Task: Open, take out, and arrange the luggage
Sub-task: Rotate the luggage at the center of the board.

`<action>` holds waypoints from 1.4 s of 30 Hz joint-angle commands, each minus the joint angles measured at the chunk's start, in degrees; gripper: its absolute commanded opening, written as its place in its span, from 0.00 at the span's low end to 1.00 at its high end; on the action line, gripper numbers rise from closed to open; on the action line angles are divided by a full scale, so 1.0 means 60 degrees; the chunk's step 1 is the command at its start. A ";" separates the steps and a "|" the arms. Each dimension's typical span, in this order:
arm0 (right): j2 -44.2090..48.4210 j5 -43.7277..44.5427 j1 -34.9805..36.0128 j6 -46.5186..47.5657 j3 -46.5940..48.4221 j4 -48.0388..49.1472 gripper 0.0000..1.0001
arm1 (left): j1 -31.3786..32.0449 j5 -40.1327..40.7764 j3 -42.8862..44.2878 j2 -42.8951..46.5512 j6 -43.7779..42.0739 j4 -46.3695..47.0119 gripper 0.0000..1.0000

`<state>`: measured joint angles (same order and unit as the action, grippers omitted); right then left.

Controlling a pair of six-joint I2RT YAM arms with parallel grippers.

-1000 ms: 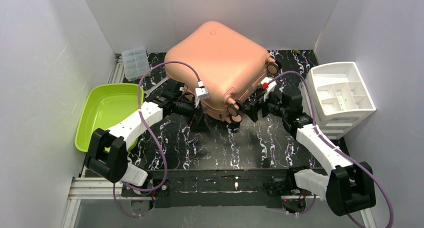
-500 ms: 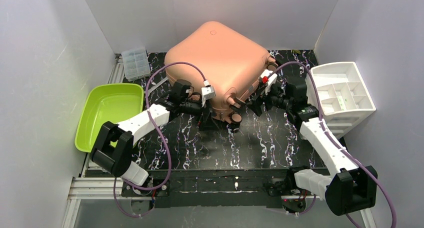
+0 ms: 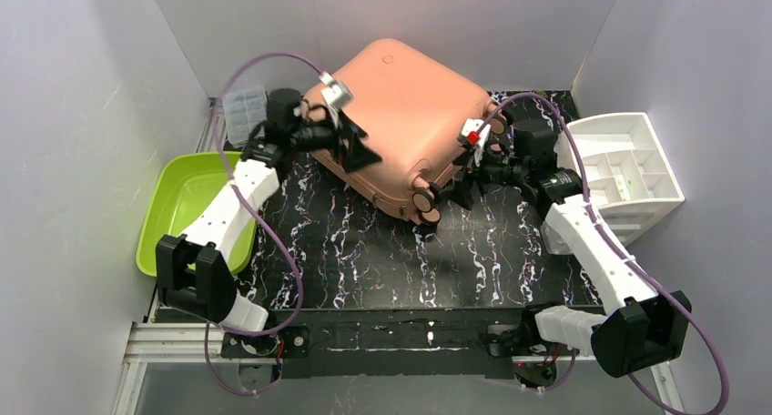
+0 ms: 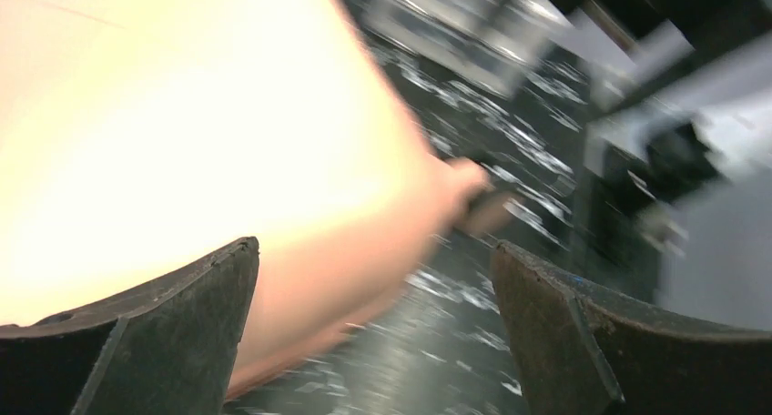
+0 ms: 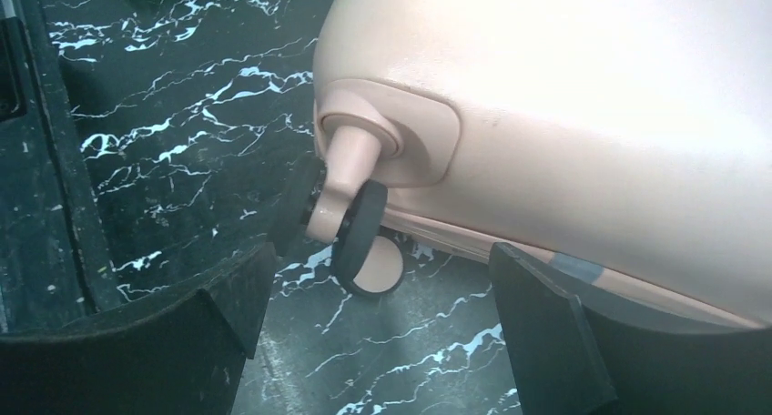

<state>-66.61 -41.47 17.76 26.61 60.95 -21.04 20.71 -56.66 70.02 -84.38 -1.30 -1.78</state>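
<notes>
The luggage (image 3: 401, 110) is a salmon-pink hard-shell suitcase, closed, lying at the back middle of the table with its wheels (image 3: 423, 200) facing the near right. My left gripper (image 3: 357, 151) is open above the near-left part of the case; its blurred wrist view shows the pink shell (image 4: 182, 133) running past the left finger (image 4: 182, 328), nothing held. My right gripper (image 3: 461, 184) is open beside the wheeled side. In the right wrist view a caster wheel (image 5: 364, 242) sits just beyond the gap of that gripper (image 5: 382, 342), under the shell (image 5: 564, 96).
A lime-green tray (image 3: 187, 206) lies at the left edge. A white drawer organizer (image 3: 619, 174) stands at the right. A clear compartment box (image 3: 246, 113) sits at the back left. White walls close in on three sides of the black marbled tabletop (image 3: 401, 260).
My left arm swung from the luggage's near corner back and up over its top. My right gripper shifted slightly farther back along the wheeled side. Both stayed open.
</notes>
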 commanded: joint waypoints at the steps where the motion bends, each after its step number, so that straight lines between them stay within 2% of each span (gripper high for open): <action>1: -0.0357 0.0836 0.0618 -0.0333 0.0554 -0.0328 0.95 | -0.1149 0.2804 0.1885 -0.0338 -0.0467 -0.0467 0.98; 3: -0.0557 0.1377 0.0917 -0.0380 0.0802 -0.0364 0.94 | -0.1628 0.3299 0.2820 -0.1235 -0.0240 -0.0567 0.98; 7: -0.0791 0.3082 0.1039 -0.0893 0.1193 0.0201 0.96 | -0.2516 0.2729 0.4795 -0.3353 0.1024 -0.0445 0.98; 9: -0.0948 0.4196 0.1002 -0.1236 0.1465 0.0557 0.98 | -0.2759 0.2535 0.6027 -0.4519 0.1666 -0.0499 0.98; 11: -0.1240 0.4675 0.0760 -0.1589 0.1857 0.0717 0.98 | -0.2899 0.2620 0.6729 -0.5240 0.2123 -0.0391 0.98; 16: -0.2001 0.4764 -0.0447 -0.4165 0.2457 0.2008 0.98 | -0.3073 0.2883 0.6939 -0.6017 0.3178 0.0814 0.98; 22: -0.3233 0.5073 -0.2213 -0.7041 0.2674 0.3780 0.98 | -0.3082 0.2289 0.7036 -0.6633 0.3870 0.0903 0.98; 25: -0.4314 0.4278 -0.2860 -0.7733 0.3044 0.3989 0.98 | -0.3064 0.2004 0.6425 -0.6426 0.4077 0.1039 0.98; 27: -0.5094 0.3090 -0.3331 -0.8295 0.3412 0.4229 0.97 | -0.3028 0.1977 0.6001 -0.6203 0.4049 0.1059 0.98; 29: -0.6089 0.1613 -0.3439 -0.8960 0.3926 0.4321 0.87 | -0.3013 0.2082 0.5537 -0.5917 0.4028 0.1051 0.96; 31: -0.6806 0.0590 -0.3418 -0.9462 0.4488 0.4048 0.81 | -0.2992 0.2297 0.5028 -0.5577 0.4041 0.1001 0.94; 36: -0.7768 -0.0777 -0.3084 -0.9819 0.5298 0.4239 0.80 | -0.2944 0.2649 0.3837 -0.4673 0.3986 0.0851 0.90; 42: -0.8751 -0.1641 -0.2217 -0.9719 0.6354 0.3559 0.75 | -0.2917 0.2843 0.2443 -0.3499 0.3584 0.0404 0.89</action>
<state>-116.42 -41.25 -3.86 -29.89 94.17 0.97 0.97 -34.41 90.04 -110.37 20.51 11.44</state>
